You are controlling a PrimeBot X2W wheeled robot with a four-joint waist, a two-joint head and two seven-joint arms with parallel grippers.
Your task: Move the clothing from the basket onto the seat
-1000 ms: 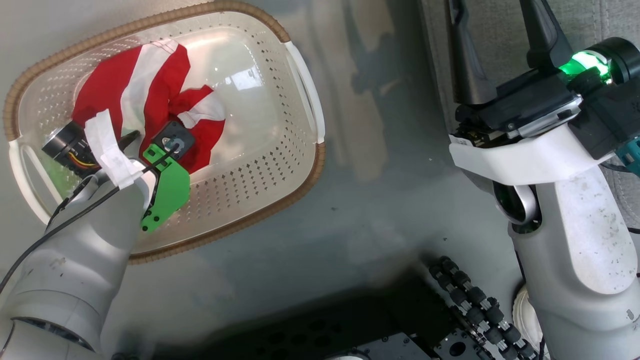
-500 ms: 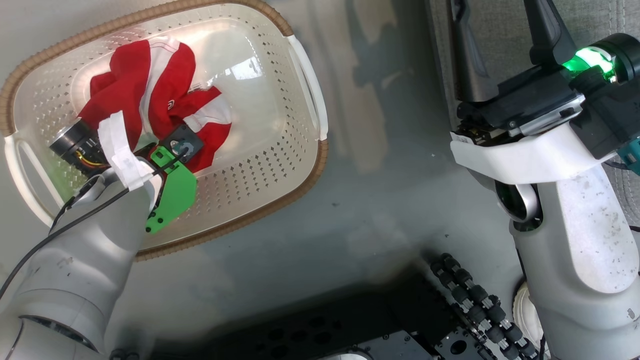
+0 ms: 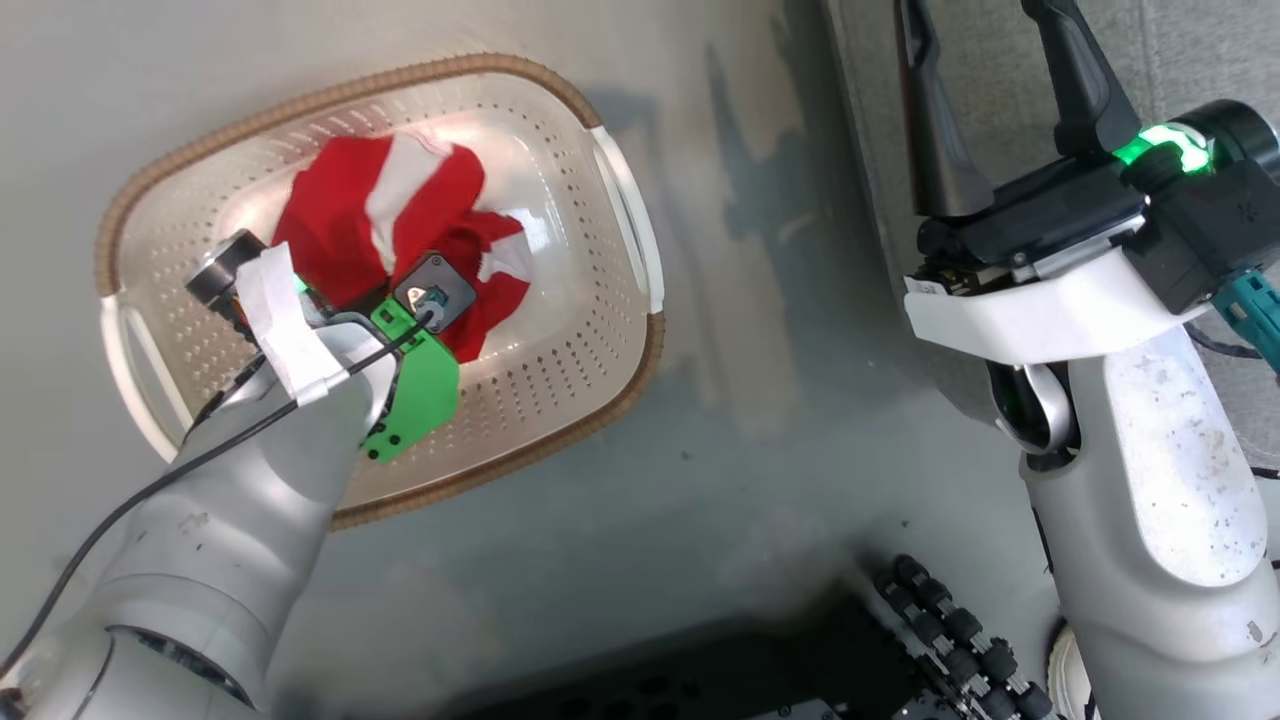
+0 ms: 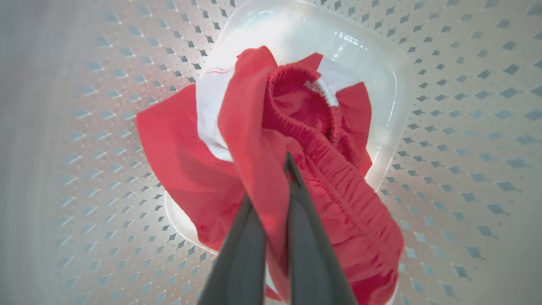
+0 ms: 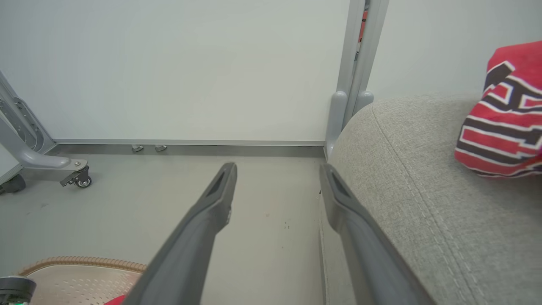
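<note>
In the cream basket (image 3: 575, 330) on the floor lies a red garment with white stripes (image 3: 400, 205). My left arm reaches down into it. In the left wrist view my left gripper (image 4: 275, 186) is shut on a fold of that red clothing (image 4: 330, 169), which hangs bunched above the basket's bottom (image 4: 444, 148). My right gripper (image 5: 278, 171) stands open and holds nothing, beside the edge of the grey seat (image 5: 423, 203). A second red garment with black-and-white lettering (image 5: 504, 127) rests on the seat.
The basket's brown rim (image 5: 80, 264) shows low in the right wrist view. A castor foot of a grey frame (image 5: 76, 178) and an upright post (image 5: 360, 63) stand by the white wall. My dark base (image 3: 800, 670) lies below.
My left gripper has shut on the red garment and gathered it into a bunch. The head view has shifted, so the basket sits lower and further right in it. The right gripper stays open.
</note>
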